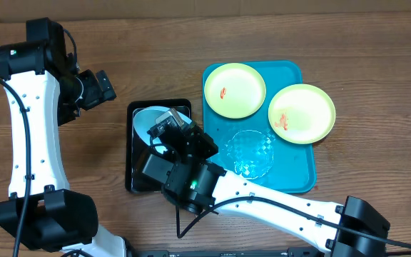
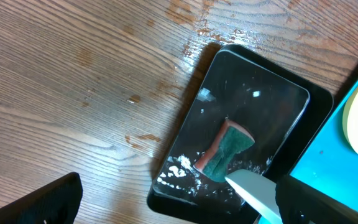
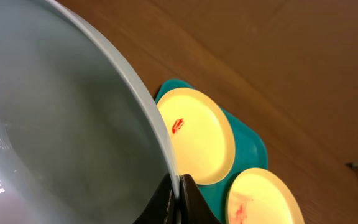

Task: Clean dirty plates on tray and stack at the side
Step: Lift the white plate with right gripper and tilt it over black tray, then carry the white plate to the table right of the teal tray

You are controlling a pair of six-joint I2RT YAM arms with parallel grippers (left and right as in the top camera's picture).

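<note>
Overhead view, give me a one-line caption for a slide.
Right gripper holds a pale plate over the black tray; two smeared plates sit on the turquoise tray.

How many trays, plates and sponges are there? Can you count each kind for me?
Trays: 2, a turquoise tray and a black tray
Plates: 4, two yellow-green plates and a clear patterned plate on the turquoise tray and one pale plate over the black tray
Sponges: 1, a sponge in the black tray
Total: 7
</note>
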